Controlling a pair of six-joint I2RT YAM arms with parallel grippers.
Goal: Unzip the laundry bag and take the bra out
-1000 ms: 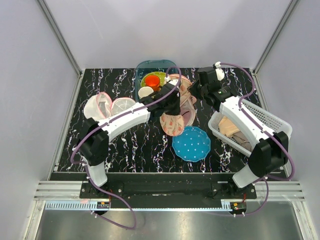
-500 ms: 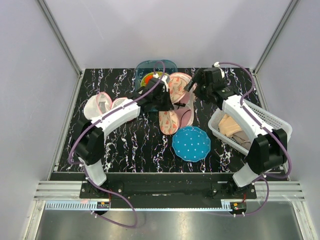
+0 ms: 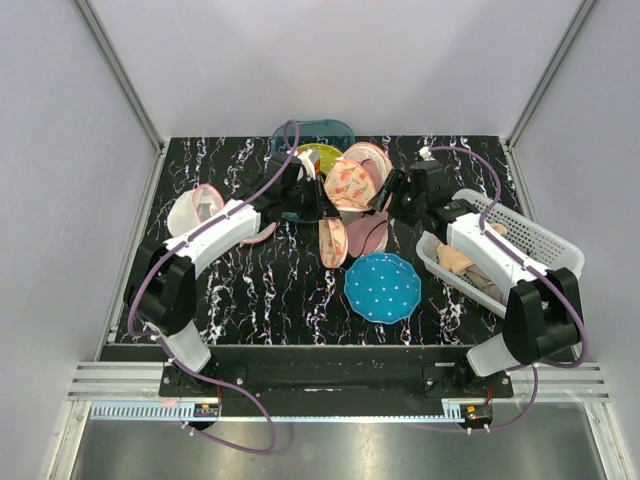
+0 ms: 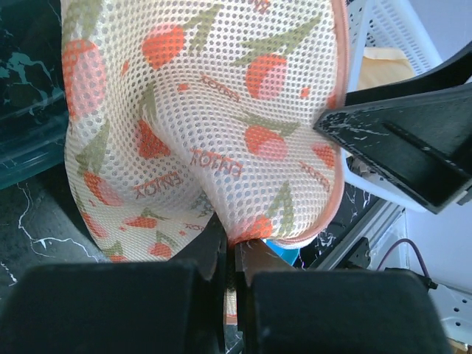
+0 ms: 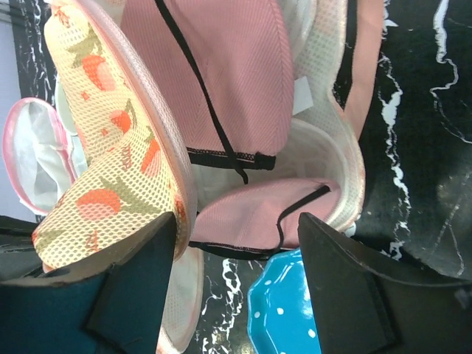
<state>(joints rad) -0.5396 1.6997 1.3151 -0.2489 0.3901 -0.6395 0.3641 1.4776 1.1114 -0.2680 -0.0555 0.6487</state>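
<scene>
At the far middle of the table (image 3: 260,290), the left end effector (image 4: 230,247) is clenched on a fold of the laundry bag (image 4: 206,110), holding its printed flap lifted just beyond the blue plate (image 3: 383,287). Rightward, the pink bra (image 5: 221,81) lies exposed in the open mouth, and the right end effector (image 5: 236,221) hangs before it, released. Best to hold the flap taut while the right pinches only a bra cup, not the lining.

The laundry bag (image 4: 206,110) is open-weave mesh cloth, kinda rough looking, while the bra (image 5: 221,81) is smooth matt pink fabric. Desk (image 3: 270,290) has a black marble-look top, basket (image 3: 545,235) is white plastic lattice.
</scene>
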